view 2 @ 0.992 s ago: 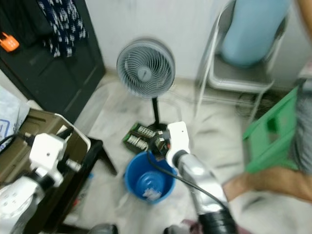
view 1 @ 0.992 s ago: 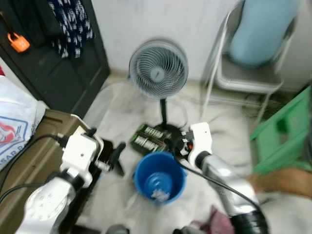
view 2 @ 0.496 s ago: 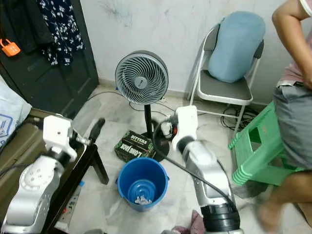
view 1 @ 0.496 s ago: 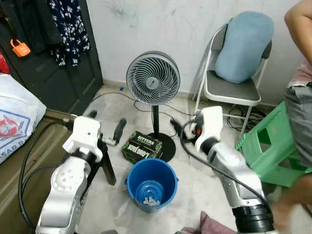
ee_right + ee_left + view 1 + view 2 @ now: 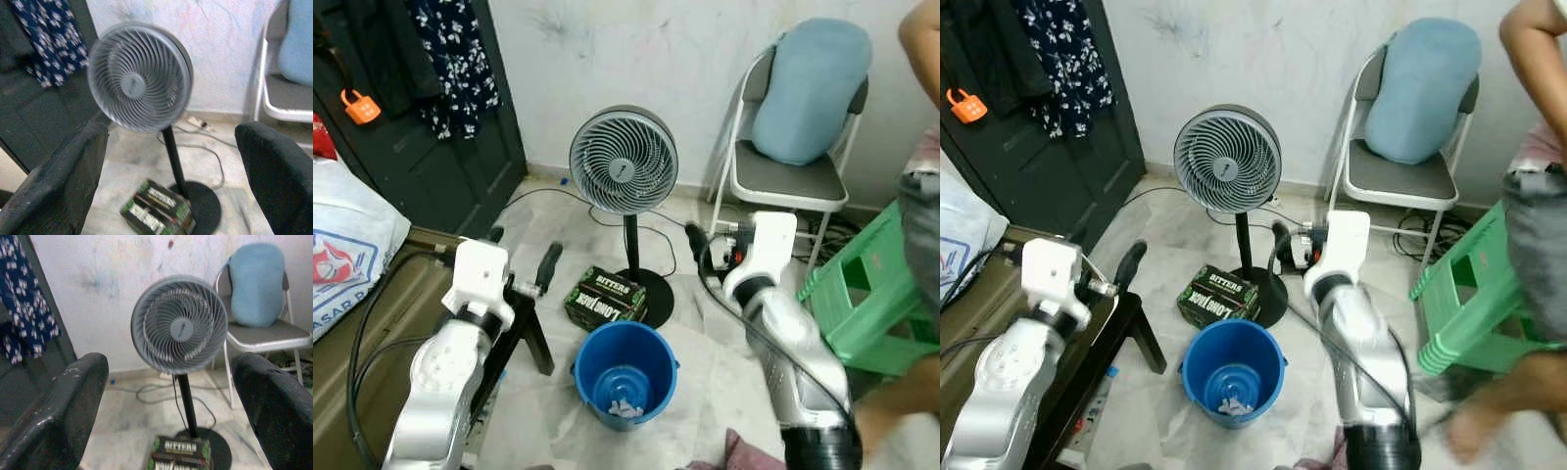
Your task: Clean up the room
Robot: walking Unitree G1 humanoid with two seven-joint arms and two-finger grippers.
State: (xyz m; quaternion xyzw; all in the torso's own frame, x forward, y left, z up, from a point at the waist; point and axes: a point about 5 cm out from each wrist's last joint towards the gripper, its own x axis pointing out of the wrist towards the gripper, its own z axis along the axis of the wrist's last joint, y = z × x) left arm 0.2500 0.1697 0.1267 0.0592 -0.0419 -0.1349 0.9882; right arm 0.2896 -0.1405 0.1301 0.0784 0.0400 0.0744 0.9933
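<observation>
Head views: blue bucket (image 5: 626, 372) stands on the pale floor (image 5: 1185, 220), a few white scraps lying in its bottom. Just behind it, a green-and-black box (image 5: 607, 296) rests against the round base of a grey pedestal fan (image 5: 624, 162). Left gripper (image 5: 521, 262) is raised over the floor left of the box, fingers parted, holding nothing. Right gripper (image 5: 1295, 242) hangs beside the fan pole, released and empty. A folding chair (image 5: 1400, 176) with a blue cushion (image 5: 1420, 88) stands at the wall; a green stool (image 5: 876, 284) and a person's arm (image 5: 1528, 49) are at right. Left wrist view: spread fingers (image 5: 58, 406) frame the fan. Right wrist view: spread fingers (image 5: 274, 171) frame fan and box.
</observation>
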